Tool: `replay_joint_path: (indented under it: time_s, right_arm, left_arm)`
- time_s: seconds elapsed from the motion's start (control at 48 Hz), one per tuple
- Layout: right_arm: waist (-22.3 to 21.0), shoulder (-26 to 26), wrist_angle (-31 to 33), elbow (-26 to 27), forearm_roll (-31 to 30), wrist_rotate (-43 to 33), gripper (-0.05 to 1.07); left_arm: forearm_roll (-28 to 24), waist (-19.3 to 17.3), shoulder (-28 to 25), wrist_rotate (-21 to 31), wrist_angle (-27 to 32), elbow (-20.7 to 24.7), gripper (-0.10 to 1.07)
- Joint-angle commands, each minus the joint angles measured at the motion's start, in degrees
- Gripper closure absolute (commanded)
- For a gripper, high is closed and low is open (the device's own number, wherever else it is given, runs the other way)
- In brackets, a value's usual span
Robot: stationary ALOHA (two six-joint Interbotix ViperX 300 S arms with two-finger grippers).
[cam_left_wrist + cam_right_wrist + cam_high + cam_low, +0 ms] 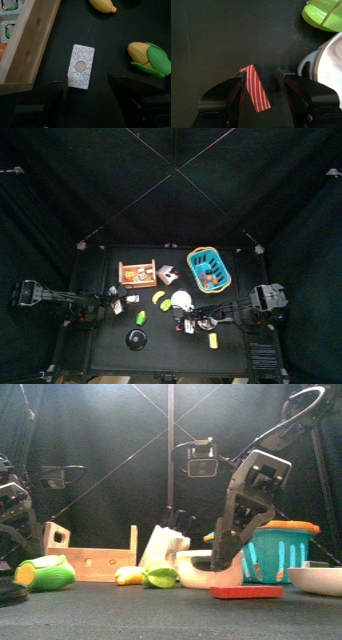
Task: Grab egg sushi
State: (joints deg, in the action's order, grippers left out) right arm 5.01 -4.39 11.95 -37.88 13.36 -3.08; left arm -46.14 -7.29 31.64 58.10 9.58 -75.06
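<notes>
I can make out the yellow egg sushi in the top view. Small orange pieces lie in the blue basket [210, 269], too small to tell apart. My right gripper [264, 80] is open and low over the table, its jaws either side of a red white-striped block [254, 87] that lies below the fingertips. In the front view it [221, 569] hangs over the red block [247, 593]. My left gripper [87, 82] is open above a white speckled card [80, 66], beside the wooden box [30, 45].
A white cup [328, 65] and a yellow-green piece [324, 12] lie close to the right gripper. A toy corn [150, 57] lies near the left gripper. A white bowl [321, 579] stands at the front right. A black disc [138, 338] lies at the front.
</notes>
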Motion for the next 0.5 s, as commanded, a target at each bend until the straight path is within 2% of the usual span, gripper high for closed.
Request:
replay_joint_path:
  time_s: [0.0, 0.229, 0.479]
  right_arm:
    - [0.0, 2.99, 2.02, 1.93, 2.2, -0.09, 0.16]
    - [0.09, 8.26, 9.14, 2.64, 13.97, -0.18, 0.16]
    - [0.09, 13.36, 11.78, 2.55, 25.84, -1.41, 0.16]
  left_arm:
    - [-0.44, 0.0, 0.18, -0.09, -0.26, 1.41, 0.02]
    - [-3.08, 0.09, 0.97, -0.18, -0.26, 5.63, 0.02]
    - [-10.11, 0.79, 0.97, -2.29, -0.26, 11.6, 0.02]
